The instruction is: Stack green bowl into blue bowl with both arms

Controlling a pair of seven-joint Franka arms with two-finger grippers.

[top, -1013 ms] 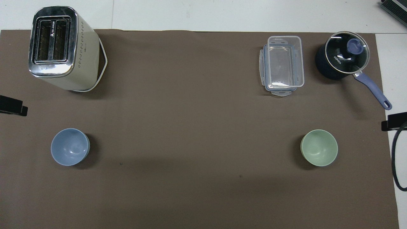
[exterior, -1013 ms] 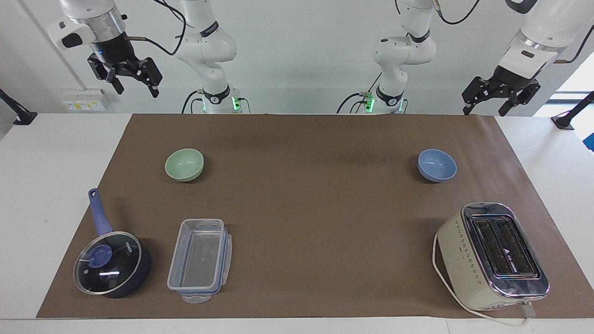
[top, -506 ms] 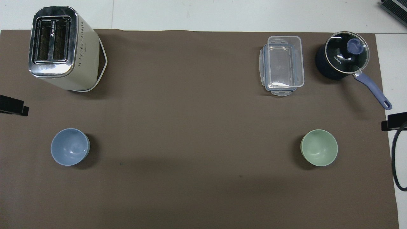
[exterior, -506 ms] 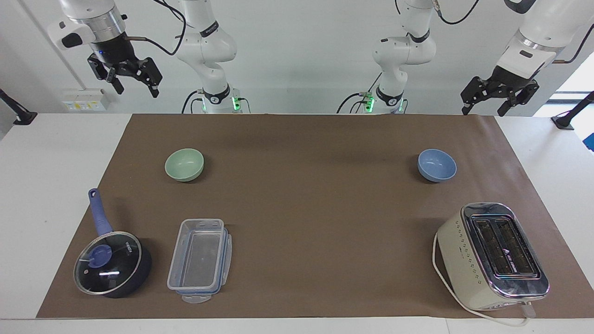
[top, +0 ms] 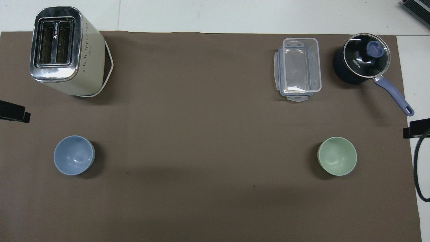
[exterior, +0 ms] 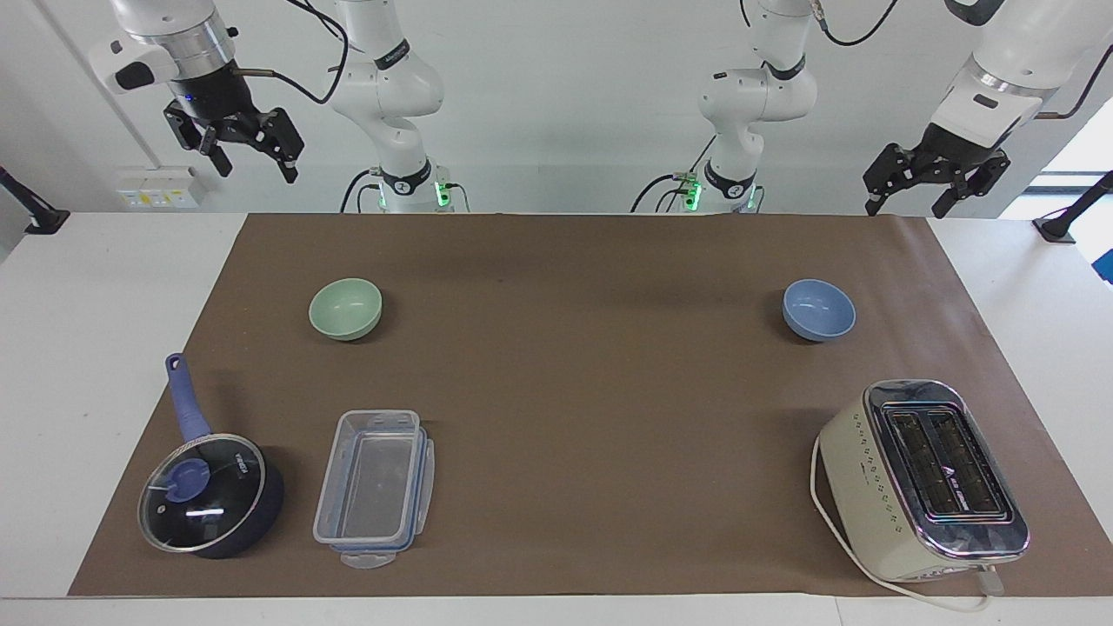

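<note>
Green bowl point(exterior: 345, 308), blue bowl point(exterior: 818, 309), well apart

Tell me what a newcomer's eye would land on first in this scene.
Most striking are the two matching bowls standing apart on the brown mat: the green bowl toward the right arm's end, the blue bowl toward the left arm's end. Farther from the robots stand a chrome-topped toaster, a clear plastic container and a lidded saucepan. The left gripper and right gripper both wait raised, fingers open, holding nothing.
</note>
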